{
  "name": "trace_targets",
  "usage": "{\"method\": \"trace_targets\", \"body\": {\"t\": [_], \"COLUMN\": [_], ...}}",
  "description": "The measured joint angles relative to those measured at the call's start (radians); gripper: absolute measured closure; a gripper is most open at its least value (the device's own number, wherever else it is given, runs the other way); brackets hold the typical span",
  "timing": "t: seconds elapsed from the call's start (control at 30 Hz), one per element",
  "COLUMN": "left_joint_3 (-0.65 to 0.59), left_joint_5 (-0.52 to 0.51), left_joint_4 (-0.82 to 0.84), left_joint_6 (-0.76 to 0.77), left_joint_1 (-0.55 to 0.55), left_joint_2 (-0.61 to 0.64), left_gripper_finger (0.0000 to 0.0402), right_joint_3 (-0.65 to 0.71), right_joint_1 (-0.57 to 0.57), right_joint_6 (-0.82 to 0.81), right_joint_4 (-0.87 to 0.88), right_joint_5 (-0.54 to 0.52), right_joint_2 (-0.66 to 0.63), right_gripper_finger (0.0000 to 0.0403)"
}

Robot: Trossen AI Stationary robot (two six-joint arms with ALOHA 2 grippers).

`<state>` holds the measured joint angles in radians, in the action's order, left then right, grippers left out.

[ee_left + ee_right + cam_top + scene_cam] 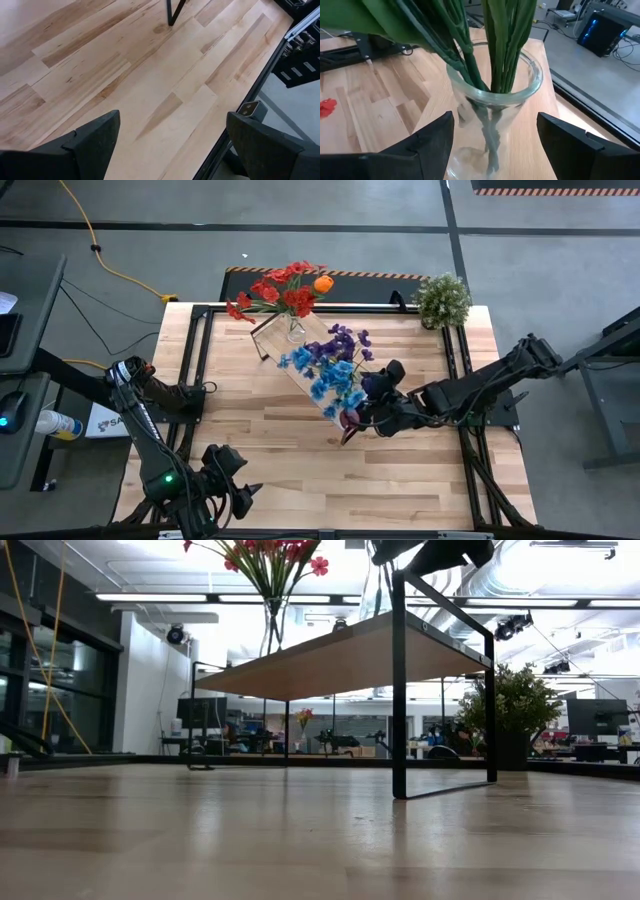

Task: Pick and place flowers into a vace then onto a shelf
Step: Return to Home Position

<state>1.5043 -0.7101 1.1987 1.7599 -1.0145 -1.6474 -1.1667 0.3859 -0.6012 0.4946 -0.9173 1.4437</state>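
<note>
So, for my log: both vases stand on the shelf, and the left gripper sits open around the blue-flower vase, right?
No: the right gripper sits open around the blue-flower vase, as the right wrist view shows. The left gripper is open over the table.

flowers (287,292) in vases (296,330), vases on shelf (340,658)

**Overhead Strips Flood Workshop Counter**

Bright, even light falls from above on the pale wood counter (300,450), and the shadows there are faint and soft-edged. Seen from counter height, the ceiling light strips (200,597) blow out to white and leave the shelf (340,655) and the flowers (270,560) backlit. The nearest planks go soft and out of focus. Small highlights glint along the rim of the glass vase (520,110).
</note>
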Motion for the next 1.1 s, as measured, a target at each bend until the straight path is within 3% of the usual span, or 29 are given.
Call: {"method": "trace_targets", "body": {"t": [0.77,1.1], "left_joint_3": [0.0,0.0], "left_joint_5": [0.0,0.0], "left_joint_4": [0.031,0.031], "left_joint_6": [0.0,0.0], "left_joint_1": [0.0,0.0], "left_joint_2": [0.0,0.0], "left_gripper_finger": [0.0004,0.0004], "right_joint_3": [0.0,0.0], "right_joint_1": [0.0,0.0], "right_joint_6": [0.026,0.052], "right_joint_4": [0.025,0.025], "right_joint_5": [0.018,0.021], "right_joint_2": [-0.049,-0.049], "right_gripper_finger": [0.0129,0.0064]}}
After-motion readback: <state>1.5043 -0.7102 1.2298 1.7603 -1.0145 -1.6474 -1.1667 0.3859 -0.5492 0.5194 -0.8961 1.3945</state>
